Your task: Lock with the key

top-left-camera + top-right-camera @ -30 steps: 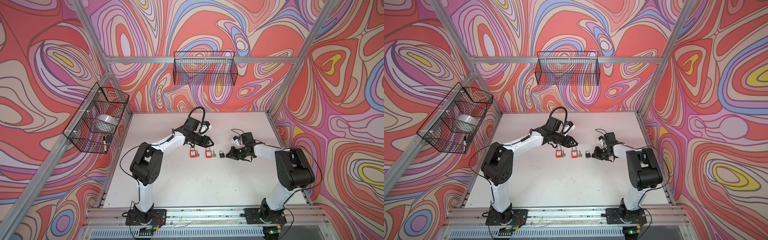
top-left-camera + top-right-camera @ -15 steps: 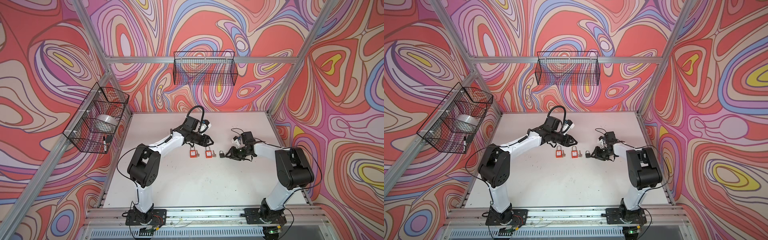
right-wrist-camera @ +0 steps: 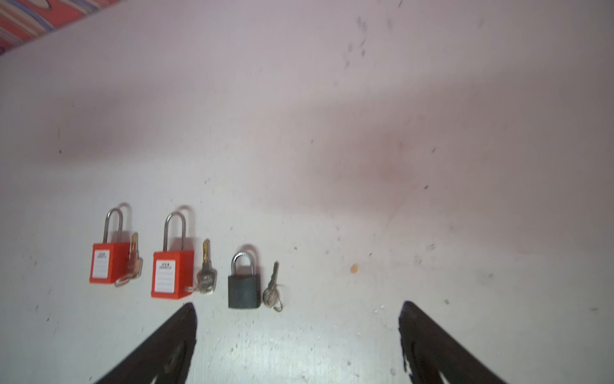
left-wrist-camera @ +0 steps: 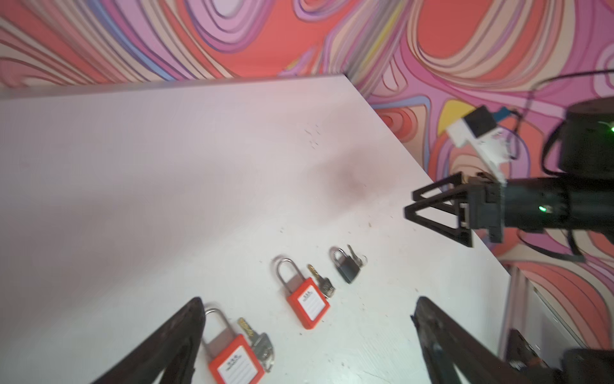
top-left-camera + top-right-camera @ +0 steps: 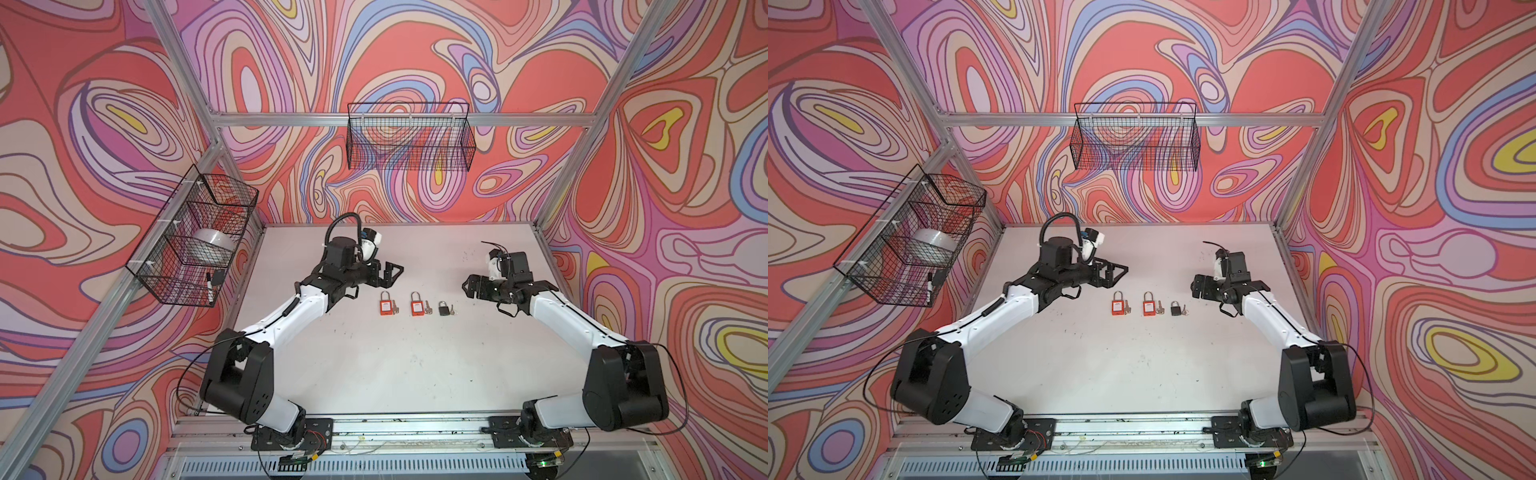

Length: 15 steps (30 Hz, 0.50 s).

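Though near right gripper point(image 5: 468, 286), padlock point(image 5: 444, 309) untouched

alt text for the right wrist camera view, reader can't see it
Three padlocks lie in a row on a white tabletop: two red plastic padlocks with long steel shackles and one small black padlock, each with a metal key beside it. In the foreground the right claw is open and empty, its black fingers spread wide.

left arm point(image 5: 291, 316) and right arm point(image 5: 569, 320): white link shells, black joint housings. black cable loop point(image 5: 343, 215) over left wrist, thin black cables at the bases. fingers point(image 4: 179, 339): black, triangular open frames. green LED point(image 4: 542, 208) on right wrist.
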Each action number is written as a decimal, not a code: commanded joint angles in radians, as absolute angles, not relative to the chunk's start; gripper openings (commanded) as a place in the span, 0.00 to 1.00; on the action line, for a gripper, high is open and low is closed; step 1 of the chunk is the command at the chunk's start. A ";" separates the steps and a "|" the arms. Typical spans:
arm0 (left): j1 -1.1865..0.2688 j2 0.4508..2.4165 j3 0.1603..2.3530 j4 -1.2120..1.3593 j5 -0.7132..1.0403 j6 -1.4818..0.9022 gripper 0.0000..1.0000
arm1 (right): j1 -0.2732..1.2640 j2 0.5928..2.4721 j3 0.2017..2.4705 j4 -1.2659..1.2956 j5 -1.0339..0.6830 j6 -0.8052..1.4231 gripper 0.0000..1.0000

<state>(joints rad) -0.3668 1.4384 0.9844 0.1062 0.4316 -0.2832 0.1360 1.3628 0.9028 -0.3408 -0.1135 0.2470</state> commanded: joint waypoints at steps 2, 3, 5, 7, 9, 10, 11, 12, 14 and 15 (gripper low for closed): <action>-0.335 1.300 0.836 0.319 0.108 -0.262 1.00 | 0.131 1.278 0.776 -0.107 0.125 0.183 0.99; -0.333 1.268 0.803 0.325 0.045 -0.221 1.00 | 0.131 1.267 0.745 -0.051 0.166 0.175 0.98; -0.334 1.222 0.726 0.392 -0.029 -0.118 1.00 | 0.131 1.262 0.699 0.040 0.232 0.164 0.99; -0.333 1.174 0.659 0.421 -0.137 -0.077 1.00 | 0.129 1.277 0.655 0.139 0.281 0.167 0.98; -0.331 1.138 0.616 0.426 -0.201 -0.026 1.00 | 0.130 1.301 0.614 0.241 0.322 0.163 0.98; -0.332 1.123 0.600 0.422 -0.225 0.009 1.00 | 0.128 1.317 0.584 0.317 0.342 0.156 0.98; -0.332 1.111 0.583 0.419 -0.252 0.032 1.00 | 0.125 1.335 0.561 0.378 0.356 0.141 0.98; -0.331 1.097 0.567 0.419 -0.291 0.047 1.00 | 0.125 1.356 0.540 0.437 0.373 0.121 0.98; -0.329 1.082 0.527 0.442 -0.346 0.075 1.00 | 0.121 1.398 0.500 0.556 0.402 0.095 0.98; -0.325 1.075 0.480 0.470 -0.370 0.092 1.00 | 0.116 1.422 0.480 0.621 0.406 0.082 0.98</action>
<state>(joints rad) -0.3336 1.0996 0.5404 0.3901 -0.2218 -0.0048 0.1287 1.3804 0.5232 0.3622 0.3210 0.1356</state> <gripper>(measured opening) 0.997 0.983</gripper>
